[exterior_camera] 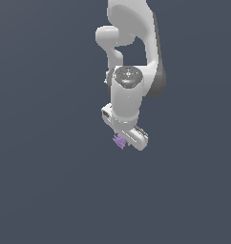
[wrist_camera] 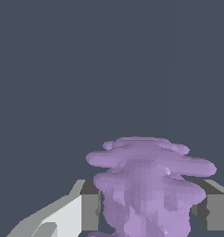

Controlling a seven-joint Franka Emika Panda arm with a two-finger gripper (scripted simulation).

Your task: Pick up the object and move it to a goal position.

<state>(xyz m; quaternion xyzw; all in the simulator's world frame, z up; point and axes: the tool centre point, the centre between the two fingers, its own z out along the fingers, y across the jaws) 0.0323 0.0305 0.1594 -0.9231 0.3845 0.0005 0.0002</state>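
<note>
The object (exterior_camera: 119,141) is a tiny light-purple ridged block, seen just under the white gripper (exterior_camera: 121,141) in the exterior view. In the wrist view the object (wrist_camera: 148,185) fills the space between the two fingers (wrist_camera: 88,210), which press against its sides. The gripper is shut on the object. The white arm (exterior_camera: 129,57) reaches down from the top of the exterior view. Whether the object touches the ground or hangs above it cannot be told.
A plain dark grey-blue surface (exterior_camera: 50,181) fills the rest of both views. No other objects, edges or goal marker show.
</note>
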